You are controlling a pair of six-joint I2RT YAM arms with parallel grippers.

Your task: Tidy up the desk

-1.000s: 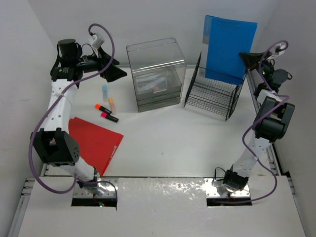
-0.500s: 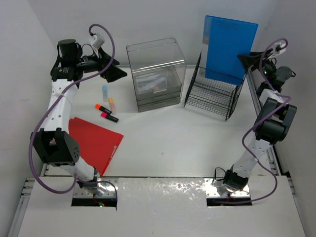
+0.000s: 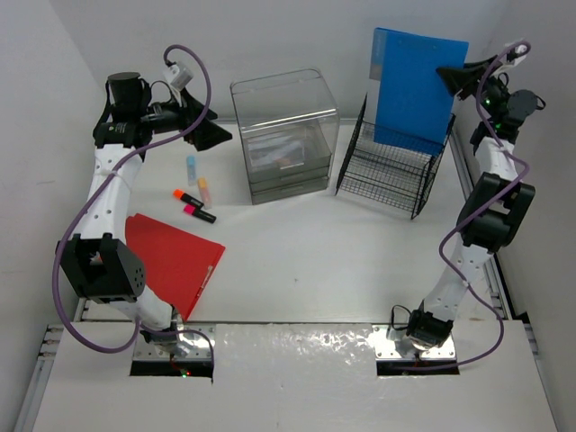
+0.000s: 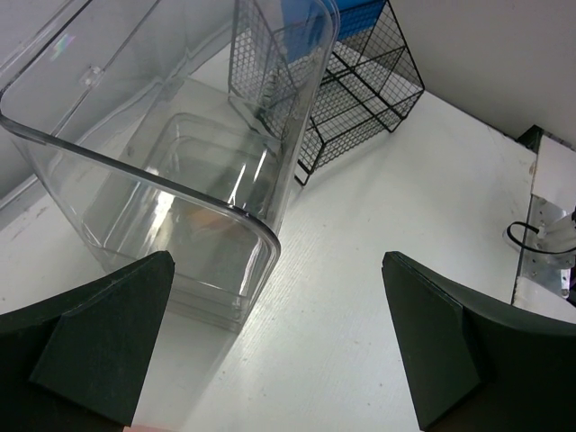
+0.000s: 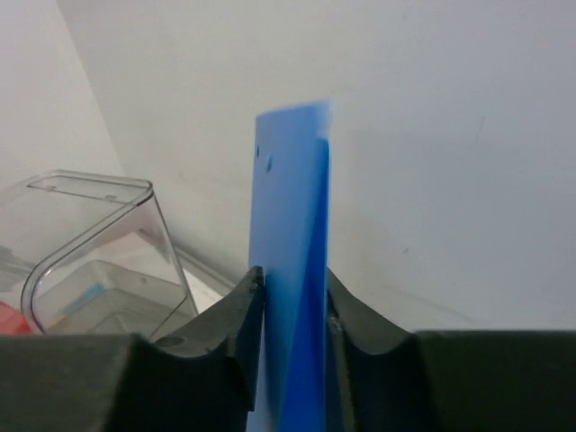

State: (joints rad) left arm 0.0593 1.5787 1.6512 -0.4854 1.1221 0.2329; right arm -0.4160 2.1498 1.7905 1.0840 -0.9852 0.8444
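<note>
Right gripper (image 5: 292, 286) pinches the blue folder (image 3: 416, 81) near its top corner, upright in the wire rack (image 3: 387, 171) at the desk's (image 3: 324, 252) far right; left gripper (image 4: 277, 297) hangs spread wide. Filing looks to be the step in hand: next, release without tipping it.

Lighting bright and even from above, soft shadows on the desk (image 3: 315, 261); glare on the shiny sheet (image 3: 297, 346) at the near edge and on the clear box (image 4: 238, 193); blue folder (image 5: 292, 225) blurred at the right wrist.
</note>
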